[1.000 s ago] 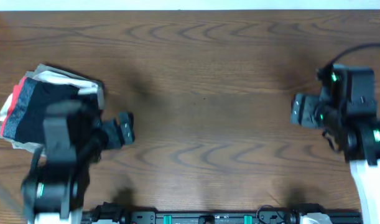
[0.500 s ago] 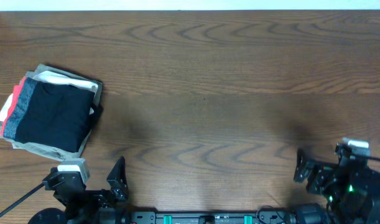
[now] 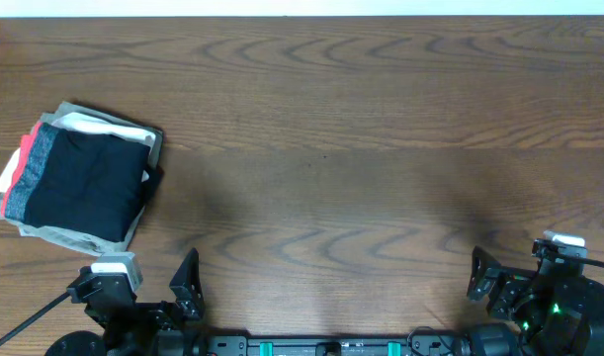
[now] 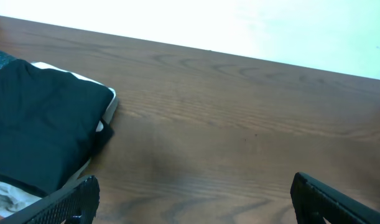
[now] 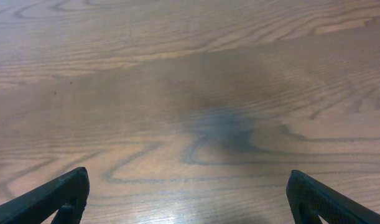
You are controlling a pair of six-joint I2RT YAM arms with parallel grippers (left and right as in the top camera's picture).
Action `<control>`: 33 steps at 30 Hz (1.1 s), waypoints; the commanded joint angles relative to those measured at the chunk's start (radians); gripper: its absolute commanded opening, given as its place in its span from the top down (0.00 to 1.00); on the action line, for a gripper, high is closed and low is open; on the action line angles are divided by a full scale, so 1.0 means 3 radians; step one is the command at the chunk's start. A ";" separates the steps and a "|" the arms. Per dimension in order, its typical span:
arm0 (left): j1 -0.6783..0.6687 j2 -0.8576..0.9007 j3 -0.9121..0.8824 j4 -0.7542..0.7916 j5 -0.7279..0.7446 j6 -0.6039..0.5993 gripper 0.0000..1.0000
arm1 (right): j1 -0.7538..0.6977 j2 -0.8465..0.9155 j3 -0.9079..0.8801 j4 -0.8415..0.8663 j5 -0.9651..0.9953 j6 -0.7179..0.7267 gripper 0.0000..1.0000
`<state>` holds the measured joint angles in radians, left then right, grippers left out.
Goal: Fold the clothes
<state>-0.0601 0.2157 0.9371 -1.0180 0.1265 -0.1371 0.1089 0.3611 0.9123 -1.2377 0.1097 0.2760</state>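
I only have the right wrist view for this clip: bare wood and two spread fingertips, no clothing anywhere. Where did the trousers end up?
Observer: The black trousers lie folded at the left end of the table, seen from overhead.
Operator: Are they lying alone there?
Observer: No, they top a stack: a white shirt peeks out at the far side and a light grey garment shows underneath.
Operator: Is the other arm holding them?
Observer: No. The left gripper sits at the near edge, apart from the stack, jaws open and empty.
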 commanded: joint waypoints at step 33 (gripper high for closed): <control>-0.0010 -0.0015 -0.0019 0.0000 -0.0038 0.0008 0.02 | 0.0056 -0.1186 -0.2561 0.3784 0.0111 -0.0765 0.01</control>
<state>-0.0601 0.2157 0.9348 -1.0206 0.1265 -0.1368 0.1089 0.0109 0.1974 -0.1425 0.1326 0.1085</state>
